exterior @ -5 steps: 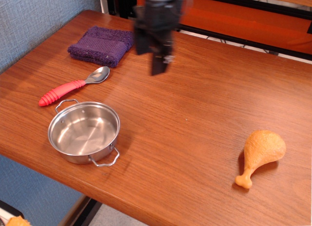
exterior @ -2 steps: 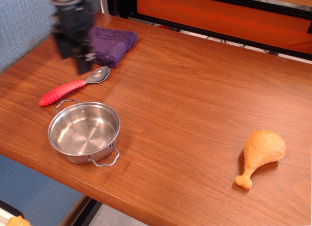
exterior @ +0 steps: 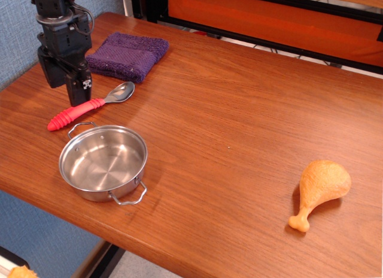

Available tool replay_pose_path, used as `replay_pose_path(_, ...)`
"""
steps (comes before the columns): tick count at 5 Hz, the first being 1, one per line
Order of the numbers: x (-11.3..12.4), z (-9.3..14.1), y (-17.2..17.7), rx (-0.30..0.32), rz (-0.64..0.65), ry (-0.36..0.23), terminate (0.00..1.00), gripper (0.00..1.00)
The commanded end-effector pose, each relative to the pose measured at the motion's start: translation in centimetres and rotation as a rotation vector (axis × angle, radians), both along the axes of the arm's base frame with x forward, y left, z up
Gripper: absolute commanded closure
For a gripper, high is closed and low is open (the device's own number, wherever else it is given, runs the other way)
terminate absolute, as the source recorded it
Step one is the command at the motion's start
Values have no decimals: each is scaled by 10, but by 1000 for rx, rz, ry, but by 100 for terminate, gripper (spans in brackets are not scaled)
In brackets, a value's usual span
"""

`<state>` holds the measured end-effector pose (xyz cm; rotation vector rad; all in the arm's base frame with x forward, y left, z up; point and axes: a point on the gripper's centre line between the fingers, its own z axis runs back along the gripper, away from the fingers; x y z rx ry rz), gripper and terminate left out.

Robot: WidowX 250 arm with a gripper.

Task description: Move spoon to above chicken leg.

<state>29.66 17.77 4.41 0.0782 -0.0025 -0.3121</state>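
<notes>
Lying just below tool [exterior: 78, 98]: spoon [exterior: 90, 105]

A single view, set above the table's [exterior: 239, 122] near edge and tilted down across it toward 12 o'clock. It stands at medium range: the near edge runs from 9 o'clock toward 5 o'clock, the far edge lies at 12 to 2 o'clock. Floor shows at 7 o'clock. No second view shares the scene.

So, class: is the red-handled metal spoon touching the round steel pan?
Apart. The single camera view shows a strip of bare wooden table between the red-handled metal spoon and the round steel pan, even at its near loop handle.
</notes>
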Motion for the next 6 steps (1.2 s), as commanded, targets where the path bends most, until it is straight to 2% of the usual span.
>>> replay_pose_path(1,-5,0,-13,2,-54,-5,0,0)
replay_pose_path(2,0,-14,-13,46,-65,-4,0,0)
replay_pose_path(3,2,-17,-11,70,-52,-10,0,0)
replay_pose_path(4,3,-22,-11,59,-59,11,0,0)
replay_pose_path(5,2,-23,-12,22,-59,15,0,100)
replay_pose_path(6,2,-20,-13,-25,-129,14,0,100)
